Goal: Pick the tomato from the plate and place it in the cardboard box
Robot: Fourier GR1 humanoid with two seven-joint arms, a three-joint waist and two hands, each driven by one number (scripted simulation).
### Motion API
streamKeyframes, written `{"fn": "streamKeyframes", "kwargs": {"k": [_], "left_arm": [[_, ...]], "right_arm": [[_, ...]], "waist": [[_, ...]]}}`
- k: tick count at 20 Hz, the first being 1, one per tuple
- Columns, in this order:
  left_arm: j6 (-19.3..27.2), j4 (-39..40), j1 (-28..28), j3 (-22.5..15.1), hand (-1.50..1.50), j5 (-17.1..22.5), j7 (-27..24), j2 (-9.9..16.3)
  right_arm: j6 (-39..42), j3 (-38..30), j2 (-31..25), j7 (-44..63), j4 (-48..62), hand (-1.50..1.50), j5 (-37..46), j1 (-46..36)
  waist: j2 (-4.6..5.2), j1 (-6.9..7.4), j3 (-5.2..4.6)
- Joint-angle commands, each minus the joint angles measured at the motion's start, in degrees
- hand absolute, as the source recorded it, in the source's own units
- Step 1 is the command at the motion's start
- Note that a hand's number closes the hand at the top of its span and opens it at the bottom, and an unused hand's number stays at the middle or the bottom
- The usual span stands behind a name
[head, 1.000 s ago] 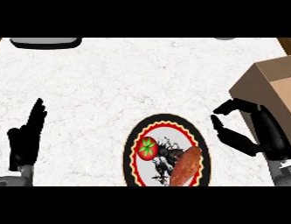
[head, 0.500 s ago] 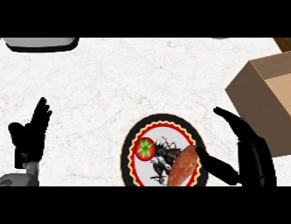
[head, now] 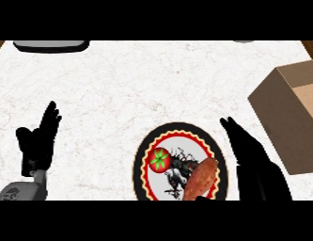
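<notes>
Red against the patterned plate (head: pixel 179 132), the tomato (head: pixel 160 159) is sitting on the left part of it, touching nothing but the dish, with a brownish food item (head: pixel 200 179) lying just beside it. The right hand (head: pixel 252 160) is hovering at the plate's right edge with fingers straight and together — not yet grasping. The left hand (head: pixel 39 141) is resting open at the left, fingers up. I judge this the reach step; next the hand needs to curl round the tomato, then carry it right to the box (head: pixel 284 113) — open-topped, well apart.
</notes>
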Motion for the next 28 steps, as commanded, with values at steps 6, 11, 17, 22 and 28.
{"fn": "streamKeyframes", "kwargs": {"k": [6,11,17,22,28], "left_arm": [[2.0,0.4,-2.0,-1.2,0.0,-2.0,0.7,-2.2],[-0.2,1.5,0.0,-0.3,0.0,-1.0,-0.8,-1.1],[0.0,0.3,-1.9,-0.8,0.0,-1.7,1.2,-1.1],[0.6,2.4,-2.7,0.6,0.0,-1.2,-0.6,-2.1],[-2.1,2.9,-2.3,1.2,0.0,-0.2,0.0,-0.5]], "right_arm": [[16.9,3.3,13.5,18.3,8.2,-1.5,-1.0,-11.7],[18.0,2.4,13.7,21.3,13.6,-1.5,-4.0,-13.2],[15.5,2.2,13.8,24.1,19.9,-1.5,-9.3,-15.8],[12.6,1.5,13.8,24.1,24.1,-1.5,-12.6,-19.7],[11.5,2.7,13.8,24.2,28.0,-1.5,-11.4,-18.8]], "waist": [[0.21,0.86,0.08],[0.26,1.21,0.05],[0.25,1.25,0.15],[0.36,1.12,0.09],[0.05,0.76,0.08]]}}
